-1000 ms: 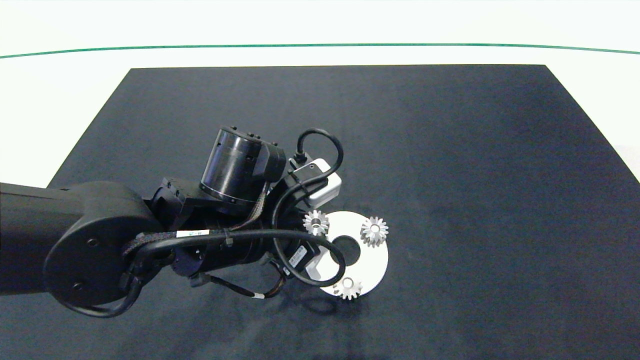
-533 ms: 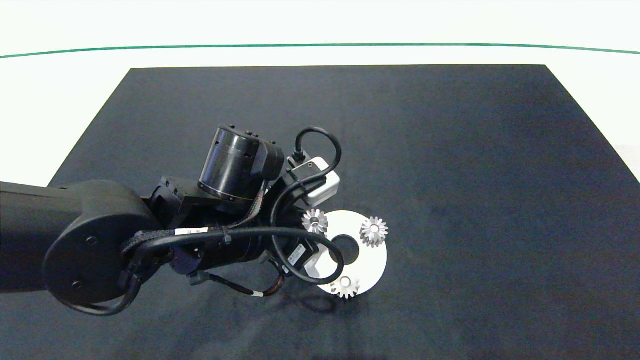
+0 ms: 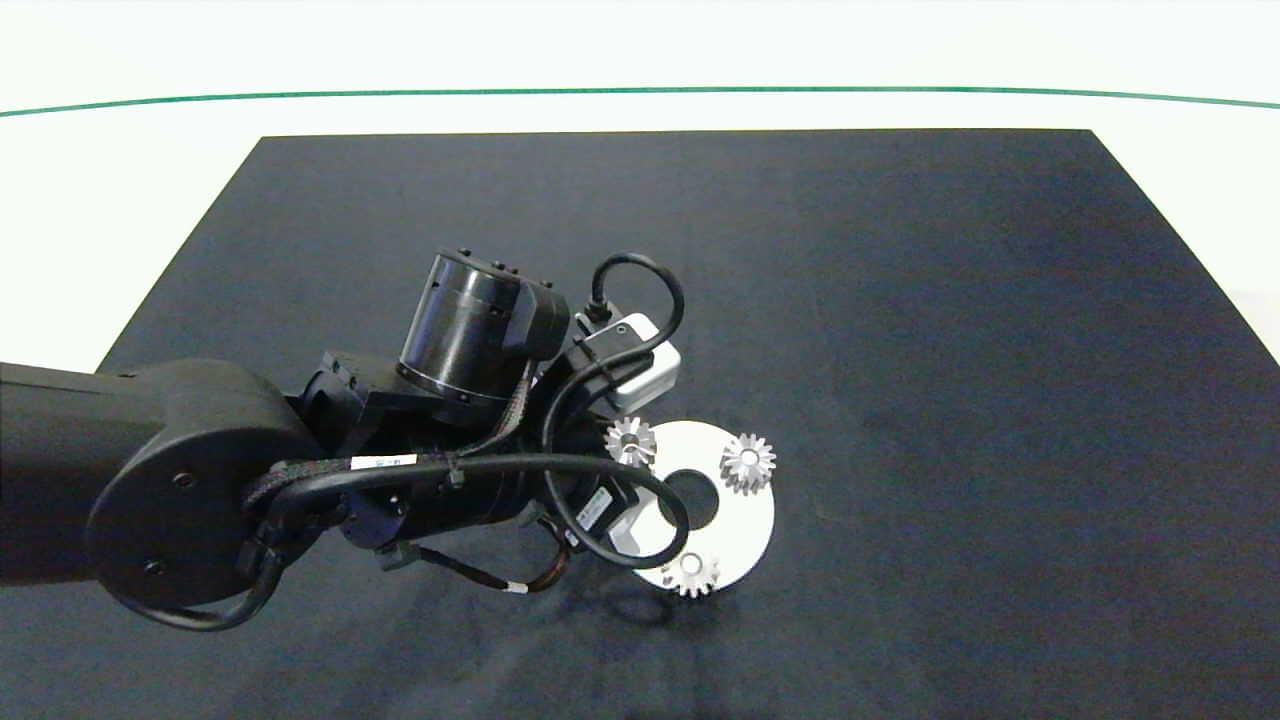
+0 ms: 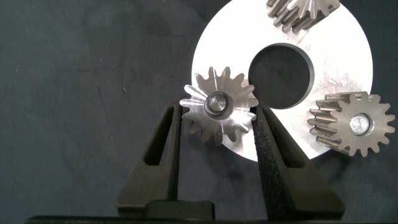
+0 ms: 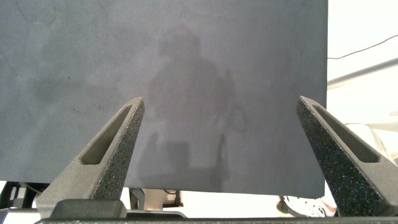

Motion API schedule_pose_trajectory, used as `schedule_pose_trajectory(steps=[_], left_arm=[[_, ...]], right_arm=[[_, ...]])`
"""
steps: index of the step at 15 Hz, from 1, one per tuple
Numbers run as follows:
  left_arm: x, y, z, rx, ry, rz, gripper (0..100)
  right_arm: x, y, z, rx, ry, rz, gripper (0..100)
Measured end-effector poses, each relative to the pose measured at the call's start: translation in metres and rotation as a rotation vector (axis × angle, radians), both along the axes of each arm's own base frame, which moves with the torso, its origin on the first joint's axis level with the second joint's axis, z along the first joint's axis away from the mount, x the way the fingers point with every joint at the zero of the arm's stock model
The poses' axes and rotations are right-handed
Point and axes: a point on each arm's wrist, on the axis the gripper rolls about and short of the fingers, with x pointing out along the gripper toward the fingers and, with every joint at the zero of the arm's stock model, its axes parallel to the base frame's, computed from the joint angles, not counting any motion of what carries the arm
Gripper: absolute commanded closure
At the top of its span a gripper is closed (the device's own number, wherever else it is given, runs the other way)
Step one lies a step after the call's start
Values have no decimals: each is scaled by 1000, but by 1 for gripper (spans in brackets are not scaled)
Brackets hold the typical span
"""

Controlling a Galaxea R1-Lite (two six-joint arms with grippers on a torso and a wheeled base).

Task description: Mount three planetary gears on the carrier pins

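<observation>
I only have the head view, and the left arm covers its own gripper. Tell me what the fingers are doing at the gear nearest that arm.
Observer: The left gripper is closed on that gear, with one finger against the teeth on each side.
Operator: Confirm it is on its pin.
Observer: The pin end shows in the gear's centre hole, but the gear is still held above the white disc.
Operator: Report the right gripper; I can't see it.
Observer: The right gripper is open wide over the bare dark mat, with nothing between its fingers.
</observation>
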Motion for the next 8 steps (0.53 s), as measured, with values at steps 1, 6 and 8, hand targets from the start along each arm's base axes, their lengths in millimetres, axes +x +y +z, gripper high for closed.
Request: schedule_pose_trajectory(steps=[1,6,8], left_arm=[[0,0,0,0,0,-1,0],[1,-1,-1,0,0,-2,0],[1,-1,-1,1,2,-2,0]], right_arm=[[0,0,0,0,0,0,0],[0,0,0,0,3,3,0],[0,0,-1,0,4,3,0]])
